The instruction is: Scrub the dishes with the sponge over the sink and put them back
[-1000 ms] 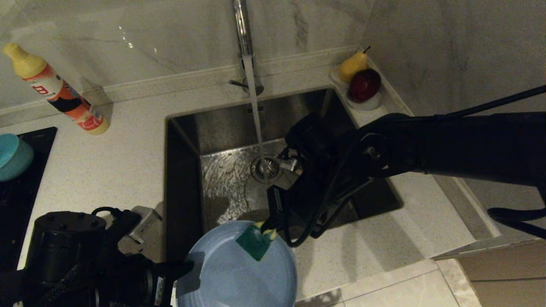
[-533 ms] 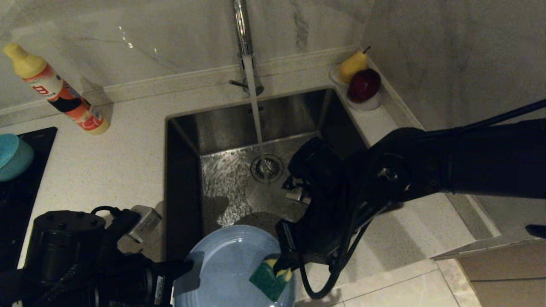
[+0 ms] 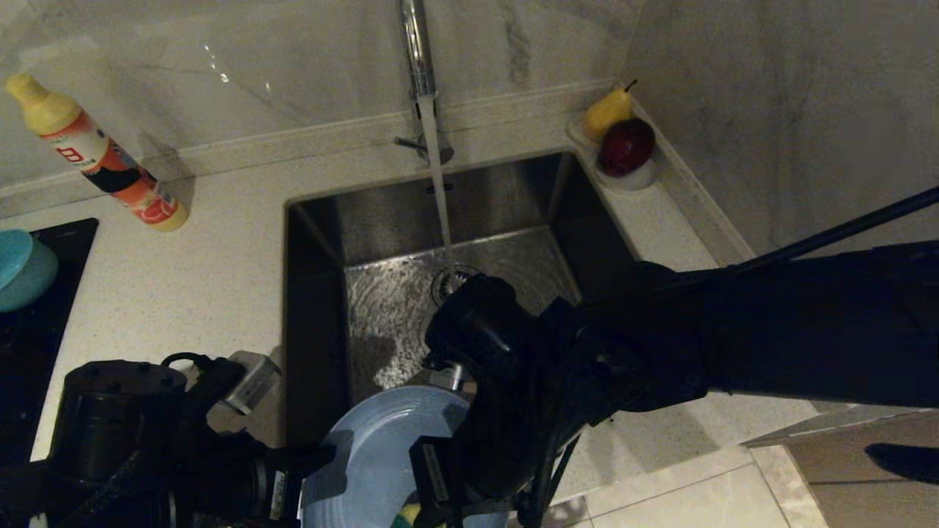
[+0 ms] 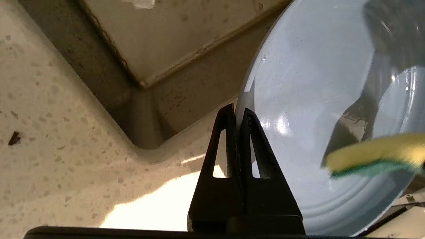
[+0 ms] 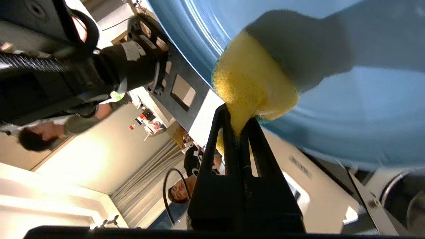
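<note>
**Sponge pressed to the blue plate at the near edge of the sink**

From where I stand, the left gripper (image 4: 238, 111) has its two black fingers clamped tight on the rim of the slate-blue ridged plate (image 3: 381, 447), holding it tilted over the near edge of the steel sink (image 3: 381, 220). The plate sits at the front corner of the basin, partly over the speckled countertop (image 3: 205, 279).

The right arm reaches in across the sink from the right, its bulk covering much of the plate. The right gripper (image 5: 237, 121) is clenched on one end of the sponge (image 5: 252, 83), yellow foam bulging out past the fingertips. The sponge lies against the plate's face on the side nearest the robot; from the left wrist its green scouring side (image 4: 372, 167) shows under the yellow, and only a sliver of it peeks out at the bottom of the head view.

Water runs in a thin stream from the chrome tap (image 3: 414, 51) down toward the strainer drain (image 3: 449, 279), wetting the sink floor.

A teal bowl (image 3: 22, 268) sits far left on the dark hob. A dish-soap bottle (image 3: 95, 158) stands on the counter by the wall. In the back right corner a small white dish (image 3: 631, 178) carries a yellow pear (image 3: 607, 111) and a dark red fruit (image 3: 627, 144)
</note>
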